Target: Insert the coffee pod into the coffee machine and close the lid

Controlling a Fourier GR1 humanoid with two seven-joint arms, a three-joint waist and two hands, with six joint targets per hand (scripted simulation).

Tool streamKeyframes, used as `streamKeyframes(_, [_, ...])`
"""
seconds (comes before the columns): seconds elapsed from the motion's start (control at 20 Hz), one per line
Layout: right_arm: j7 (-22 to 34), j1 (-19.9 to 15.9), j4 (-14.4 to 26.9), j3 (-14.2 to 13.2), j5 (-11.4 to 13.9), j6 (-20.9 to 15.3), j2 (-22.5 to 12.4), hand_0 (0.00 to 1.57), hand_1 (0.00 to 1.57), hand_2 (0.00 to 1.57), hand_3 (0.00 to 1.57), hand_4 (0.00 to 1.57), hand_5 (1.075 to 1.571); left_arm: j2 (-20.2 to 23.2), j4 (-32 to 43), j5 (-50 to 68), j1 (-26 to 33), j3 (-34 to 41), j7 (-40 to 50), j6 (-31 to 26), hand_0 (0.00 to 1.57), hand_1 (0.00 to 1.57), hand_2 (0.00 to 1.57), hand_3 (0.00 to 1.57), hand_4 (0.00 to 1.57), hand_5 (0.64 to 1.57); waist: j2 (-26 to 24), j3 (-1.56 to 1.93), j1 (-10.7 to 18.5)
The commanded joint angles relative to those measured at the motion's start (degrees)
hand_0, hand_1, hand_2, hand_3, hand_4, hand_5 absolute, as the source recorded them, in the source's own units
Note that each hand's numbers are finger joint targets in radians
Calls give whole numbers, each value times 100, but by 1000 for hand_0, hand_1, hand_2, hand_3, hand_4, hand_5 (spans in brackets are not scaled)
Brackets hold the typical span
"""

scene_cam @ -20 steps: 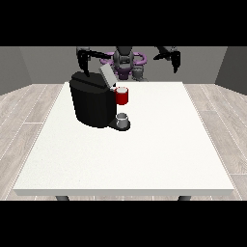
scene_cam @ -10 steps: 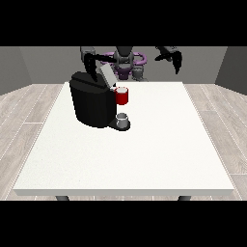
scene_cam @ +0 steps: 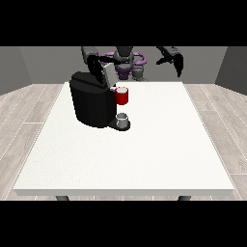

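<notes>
On the white table (scene_cam: 144, 144), a black coffee machine (scene_cam: 91, 103) is seen, its lid (scene_cam: 107, 73) raised. The hand at the view's left (scene_cam: 96, 67) is set against the lid, apparently with straight fingers. The hand at the view's right (scene_cam: 176, 60) is held up, fingers relaxed.

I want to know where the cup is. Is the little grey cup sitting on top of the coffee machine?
No, the grey cup sits low at the front of the coffee machine.

Black coffee machine (scene_cam: 92, 103), lid (scene_cam: 107, 73) raised.

A plain test room seems to be surrounding us: bare grey walls (scene_cam: 43, 62) are closing in the back, pale wood-plank flooring (scene_cam: 24, 116) is running underneath, and one large white table (scene_cam: 144, 154) is standing alone, carrying just a black coffee machine (scene_cam: 91, 101).
</notes>
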Motion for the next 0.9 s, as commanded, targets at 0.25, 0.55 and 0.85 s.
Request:
streamKeyframes(0.25, [217, -848, 65, 430, 504, -291, 154, 0, 0, 0, 0, 119, 1571, 5, 112, -79, -216, -132, -20, 90, 0, 0, 0, 0, 411, 1571, 229, -1, 175])
streamKeyframes(0.55, [-1, -842, 123, 310, 471, -68, -132, 0, 0, 0, 0, 0, 1571, -29, -223, -72, -139, -313, 182, 10, 0, 0, 0, 0, 383, 1571, 359, 2, 500])
streamKeyframes(0.85, [333, -1029, -202, 563, 739, -202, -144, 0, 0, 0, 0, 102, 1571, -37, -134, 22, -186, -322, -39, -107, 0, 0, 0, 0, 398, 1571, 376, -2, 801])
